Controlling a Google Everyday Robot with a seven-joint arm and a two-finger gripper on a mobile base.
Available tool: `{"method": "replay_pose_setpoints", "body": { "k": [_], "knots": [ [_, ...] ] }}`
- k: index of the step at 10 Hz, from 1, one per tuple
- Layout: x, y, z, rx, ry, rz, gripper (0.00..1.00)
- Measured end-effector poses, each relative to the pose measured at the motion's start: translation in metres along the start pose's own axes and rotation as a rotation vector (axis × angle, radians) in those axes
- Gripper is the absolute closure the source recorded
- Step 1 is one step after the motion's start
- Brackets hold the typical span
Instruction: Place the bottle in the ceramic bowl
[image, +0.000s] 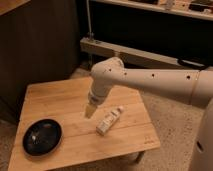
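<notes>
Camera view, items by size. Arm (150, 80): white, reaches in from my right and bends down over the middle of the worktop. Worktop (60, 97): small wooden table, with the floor dropping away on every side. Ceramic bowl (42, 136): black and glossy, empty, near the front-left corner with little margin to the edge. Bottle (110, 121): white, lying on its side at an angle, right of centre, well apart from the bowl and not yet held. Pincer (91, 109): hangs just left of the bottle and above the wood, and I cannot tell whether it is spread or pressed together. Risks, as I judge them: a descent from this offset would clip the bottle's end, not straddle it, sending it skidding or rolling toward the front-right edge; a careless release could tip the shallow bowl toward its corner. Open room: bare planks between bottle and bowl give a free carrying lane.
</notes>
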Motion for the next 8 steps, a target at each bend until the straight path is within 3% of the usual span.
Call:
{"method": "replay_pose_setpoints", "body": {
  "k": [8],
  "knots": [
    [-0.0004, -0.0003, 0.0009, -0.006, 0.004, -0.006, 0.35]
  ]
}}
